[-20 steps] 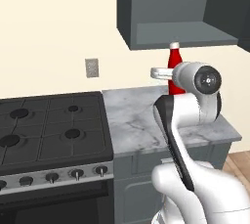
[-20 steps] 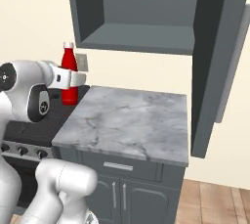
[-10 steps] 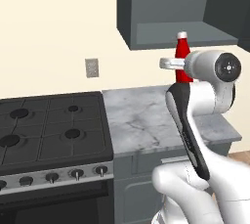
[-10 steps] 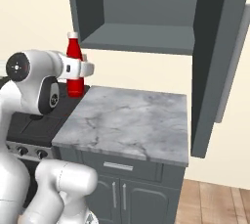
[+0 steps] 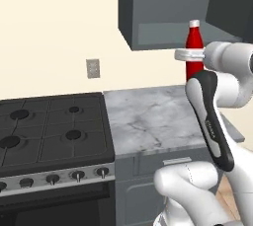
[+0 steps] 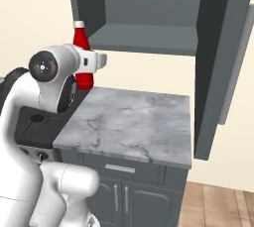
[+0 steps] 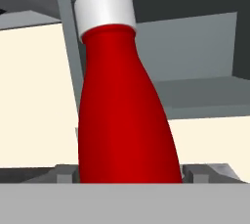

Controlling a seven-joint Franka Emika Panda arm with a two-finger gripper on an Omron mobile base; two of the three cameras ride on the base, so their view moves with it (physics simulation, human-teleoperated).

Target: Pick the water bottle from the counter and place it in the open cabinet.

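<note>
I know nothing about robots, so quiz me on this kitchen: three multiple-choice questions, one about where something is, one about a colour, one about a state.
1. Where is the water bottle?
A. Lying on the stove
B. Held up above the counter, left of the open cabinet
C. Standing on the cabinet shelf

2. What colour is the bottle's cap?
A. White
B. Black
C. Red

3. What is the claw doing?
A. Hanging open
B. Pressing a stove knob
C. Shut on the bottle

Answers: 1 B, the right base view shows its base clear of the marble and outside the cabinet. 2 A, the hand view shows a white cap. 3 C, the claw clasps its body.
</note>
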